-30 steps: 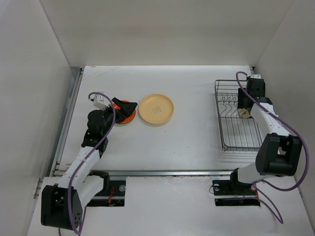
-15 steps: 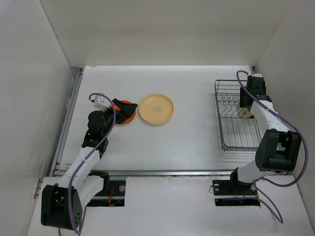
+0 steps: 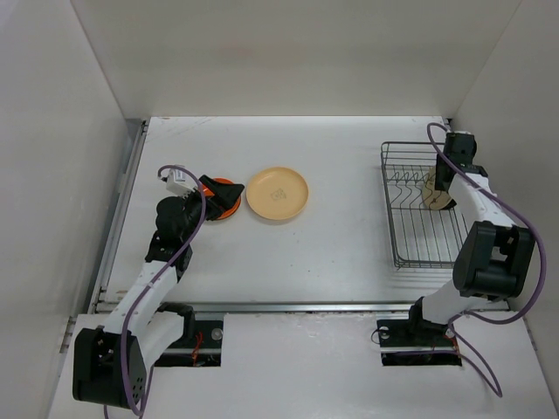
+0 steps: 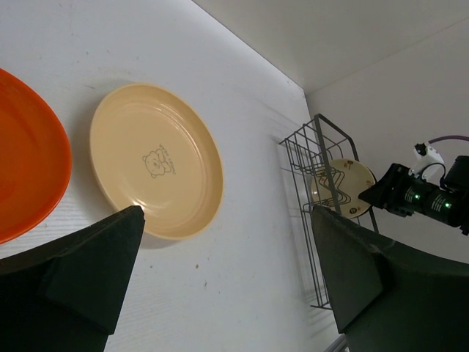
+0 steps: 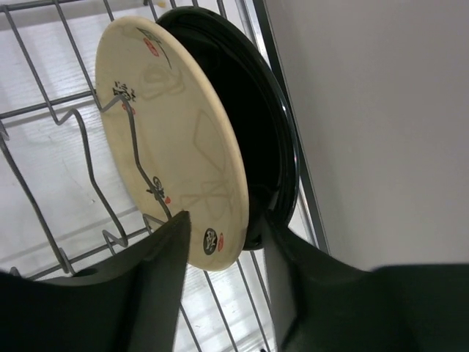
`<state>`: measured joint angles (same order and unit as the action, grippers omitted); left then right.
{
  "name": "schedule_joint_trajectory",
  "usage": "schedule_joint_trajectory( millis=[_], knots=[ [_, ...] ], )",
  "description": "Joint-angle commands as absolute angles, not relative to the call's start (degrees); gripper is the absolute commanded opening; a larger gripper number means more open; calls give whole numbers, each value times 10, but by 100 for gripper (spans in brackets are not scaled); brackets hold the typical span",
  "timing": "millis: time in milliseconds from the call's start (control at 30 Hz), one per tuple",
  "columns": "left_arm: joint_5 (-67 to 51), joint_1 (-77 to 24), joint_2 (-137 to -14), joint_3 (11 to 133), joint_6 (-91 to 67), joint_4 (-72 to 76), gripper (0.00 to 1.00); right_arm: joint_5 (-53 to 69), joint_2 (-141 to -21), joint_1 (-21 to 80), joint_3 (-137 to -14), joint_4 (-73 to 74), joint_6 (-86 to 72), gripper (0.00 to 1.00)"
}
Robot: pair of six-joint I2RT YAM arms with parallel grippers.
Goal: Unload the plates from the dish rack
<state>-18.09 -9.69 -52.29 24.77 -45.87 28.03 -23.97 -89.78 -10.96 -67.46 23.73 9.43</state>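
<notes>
Overhead, the left gripper (image 3: 218,194) hung over the orange-red plate (image 3: 229,208), beside the peach plate (image 3: 277,194) lying flat; the right gripper (image 3: 437,188) reached into the dish rack (image 3: 419,240). From the left wrist, its fingers stood wide apart, empty. From the right wrist, fingers straddled the upright beige plate (image 5: 176,125) but not the dark plate (image 5: 256,132) behind it in the rack — pinching or not, I could not tell.

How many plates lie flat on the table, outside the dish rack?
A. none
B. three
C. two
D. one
C: the orange plate and the peach plate lie flat beside each other on the table, well to the left of the dish rack.
</notes>
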Motion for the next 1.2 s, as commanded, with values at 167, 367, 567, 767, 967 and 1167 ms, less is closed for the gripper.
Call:
schedule_joint_trajectory(
  millis=[167,367,567,767,967,1167],
  knots=[
    [-192,-100,-518,244,-449,312,97,-226,-899,-113,-708,244,93,37],
    [-192,-100,-518,244,-449,312,97,-221,-899,-119,-708,250,93,22],
    [-192,-100,-518,244,-449,312,97,-221,-904,-129,-713,255,88,6],
    [-192,-100,-518,244,-449,312,97,-209,-878,-129,-708,249,88,1],
    [-192,-100,-518,244,-444,312,97,-224,-806,-129,-680,192,83,0],
    [-198,-100,-518,239,-444,323,97,-243,-715,-129,-635,131,83,0]
  ],
)
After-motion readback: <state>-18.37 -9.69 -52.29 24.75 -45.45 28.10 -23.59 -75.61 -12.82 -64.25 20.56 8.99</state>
